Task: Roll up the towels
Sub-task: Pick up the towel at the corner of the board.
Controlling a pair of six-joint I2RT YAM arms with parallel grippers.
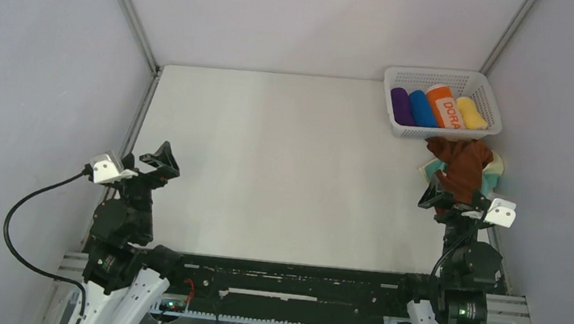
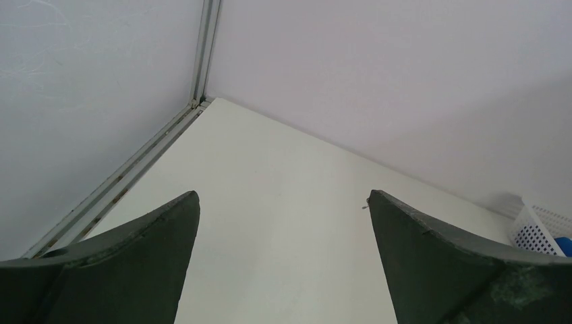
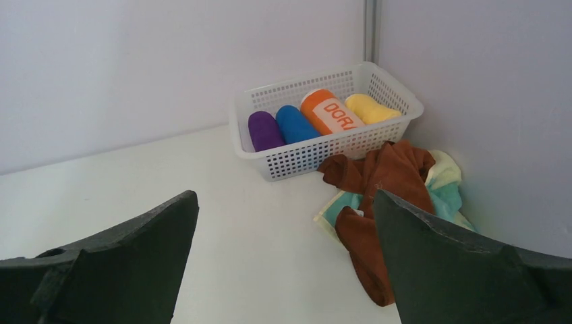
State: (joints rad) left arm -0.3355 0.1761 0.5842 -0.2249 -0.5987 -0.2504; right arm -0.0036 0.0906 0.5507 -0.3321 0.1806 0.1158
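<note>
A rust-brown towel [image 1: 461,167] lies crumpled on top of a teal towel with a pale yellow-cream side [image 1: 494,174], by the right wall, just in front of the basket. Both show in the right wrist view: the brown one [image 3: 378,196] and the teal one [image 3: 442,192]. My right gripper [image 1: 451,202] [image 3: 283,202] is open and empty, just short of the near end of the brown towel. My left gripper [image 1: 151,161] [image 2: 283,199] is open and empty at the left side, far from the towels.
A white mesh basket [image 1: 490,95] [image 3: 297,156] stands at the back right with purple, blue, orange "DORA" and bright yellow rolls inside. Grey walls close in the left, back and right sides. The white tabletop [image 1: 284,162] lies between the arms.
</note>
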